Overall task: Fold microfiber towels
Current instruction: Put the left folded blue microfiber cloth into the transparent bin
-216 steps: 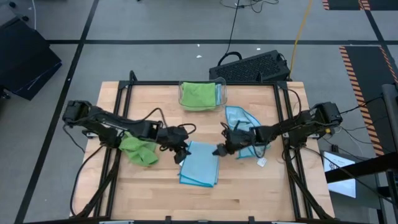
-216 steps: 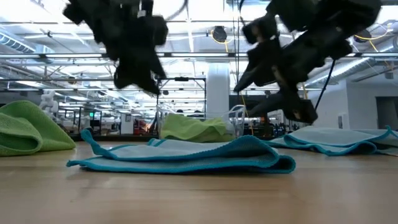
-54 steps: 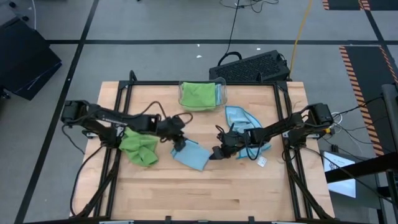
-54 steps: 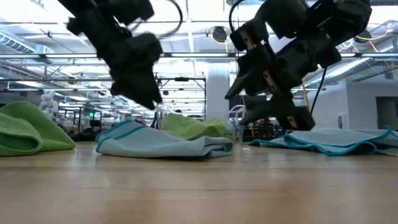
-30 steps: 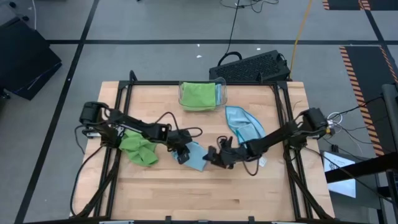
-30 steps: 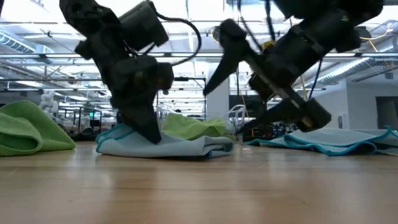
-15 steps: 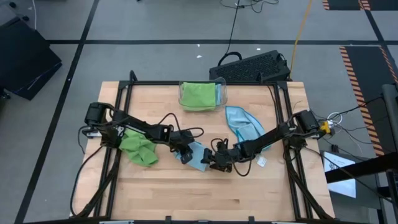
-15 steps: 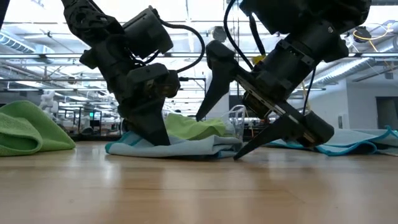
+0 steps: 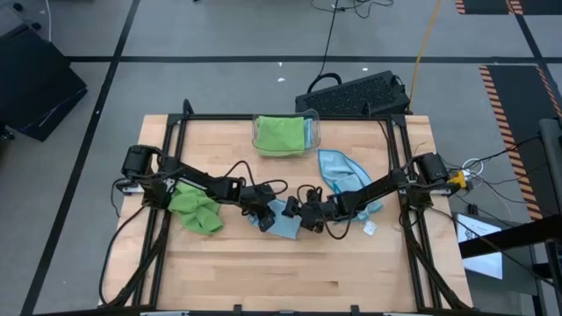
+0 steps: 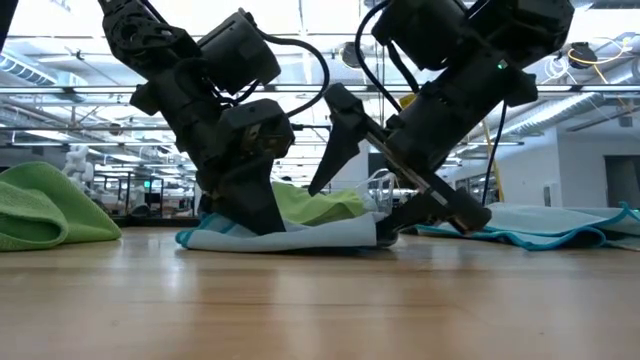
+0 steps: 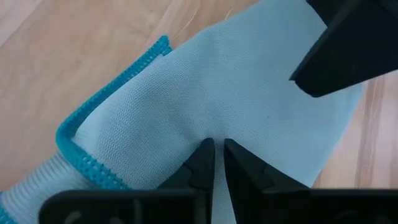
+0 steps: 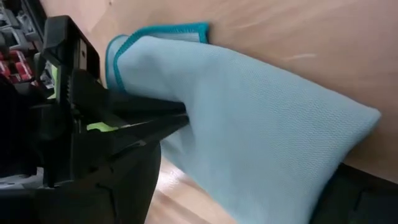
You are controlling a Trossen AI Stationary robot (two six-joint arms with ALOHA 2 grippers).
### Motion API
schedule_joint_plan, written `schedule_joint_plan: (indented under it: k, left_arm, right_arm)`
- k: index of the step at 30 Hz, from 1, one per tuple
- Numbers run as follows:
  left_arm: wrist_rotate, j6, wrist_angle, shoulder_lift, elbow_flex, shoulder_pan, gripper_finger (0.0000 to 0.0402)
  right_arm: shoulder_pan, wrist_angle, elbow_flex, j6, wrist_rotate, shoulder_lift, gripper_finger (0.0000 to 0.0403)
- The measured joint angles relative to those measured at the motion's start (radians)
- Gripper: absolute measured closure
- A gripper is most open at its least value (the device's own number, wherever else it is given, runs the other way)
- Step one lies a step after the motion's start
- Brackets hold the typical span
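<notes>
A folded light blue microfiber towel (image 9: 283,221) lies flat on the wooden table near its middle. My left gripper (image 9: 262,217) stands shut on the towel's left part, slanting down. From the right, my right gripper (image 9: 301,215) is open wide at the towel's right end (image 10: 375,232). One of its fingers (image 10: 325,140) is raised above the cloth and the other (image 10: 430,212) is low by the table. A crumpled lime green towel (image 9: 195,209) lies to the left. Another light blue towel (image 9: 342,174) lies spread at the right. My left gripper presses its shut fingertips (image 11: 205,155) on the folded towel's top layer (image 11: 205,118), slanting down from the table's left side. The cloth puckers a little at the tips, and the towel lies flat on the table. Whether my right gripper's low finger touches the towel's right end, I cannot tell.
A clear bin (image 9: 285,133) with a green towel in it stands at the far edge. A black case (image 9: 356,92) lies beyond the table. A small white tag (image 9: 370,228) lies near the right rail. The near half of the table top (image 9: 290,272) is bare wood.
My right gripper, now open wide, has come down and toward the table's left, until its low finger is at the folded towel's right end. My left gripper has closed on the towel's left part. The towel has stayed folded and flat.
</notes>
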Motion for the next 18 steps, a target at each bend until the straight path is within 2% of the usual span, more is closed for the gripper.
schedule_joint_plan:
  k: [4,7,11,18]
  left_arm:
    - [-0.001,-0.023,0.004,0.000,0.000,0.000,0.0360]
    - [-0.003,-0.041,0.025,0.001,-0.001,0.000,0.0360]
    - [-0.012,-0.052,0.016,0.006,-0.001,-0.004,0.0360]
    - [-0.003,-0.060,0.014,-0.004,-0.001,-0.003,0.0360]
  right_arm:
    - [-0.001,0.035,0.000,-0.012,0.002,0.018,0.0092]
    - [-0.001,0.133,-0.001,-0.011,-0.005,0.059,0.0115]
    - [-0.002,0.220,0.001,0.011,-0.010,0.094,0.0170]
    - [-0.003,0.226,0.001,-0.023,-0.037,0.097,0.0277]
